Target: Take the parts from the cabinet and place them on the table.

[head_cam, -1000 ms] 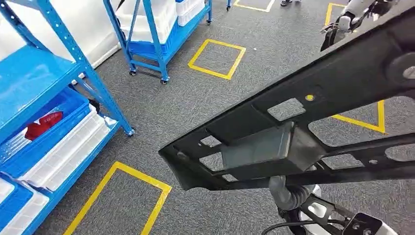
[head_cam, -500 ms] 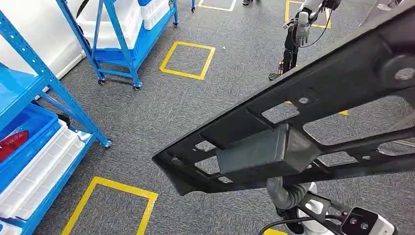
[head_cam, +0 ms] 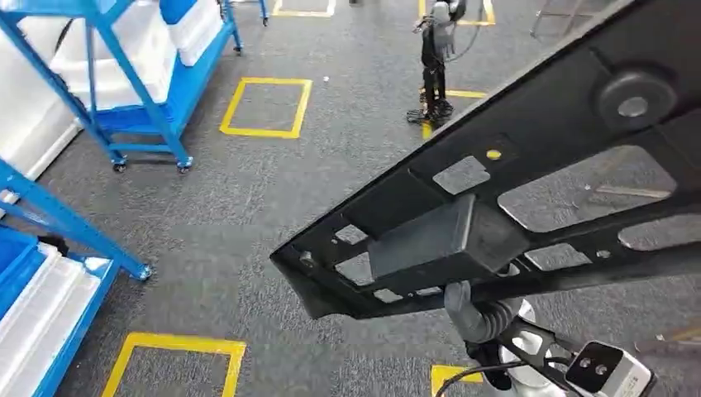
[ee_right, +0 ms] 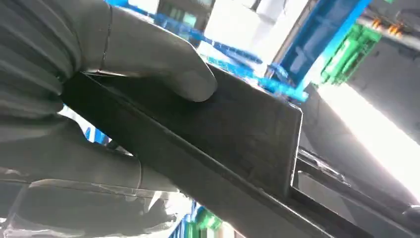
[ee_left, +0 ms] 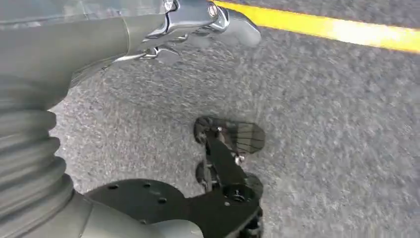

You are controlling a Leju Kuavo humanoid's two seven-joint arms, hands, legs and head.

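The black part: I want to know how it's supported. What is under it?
Under the black part, the right hand grips its boxy block, thumb on top. Grey carpet lies below. The part hides the other fingers.

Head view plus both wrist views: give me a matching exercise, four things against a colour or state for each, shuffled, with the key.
Things
1. long black part
2. right hand
3. left hand
4. wheeled shelf cart

States
A. blue frame, standing on the grey carpet with white bins on it
B. thumb pressed on a flat black surface, gripping it
C. held up above the floor, crossing the head view, with cut-out windows
D. hanging over the carpet near a yellow floor line, holding nothing

Pairs: 1-C, 2-B, 3-D, 4-A
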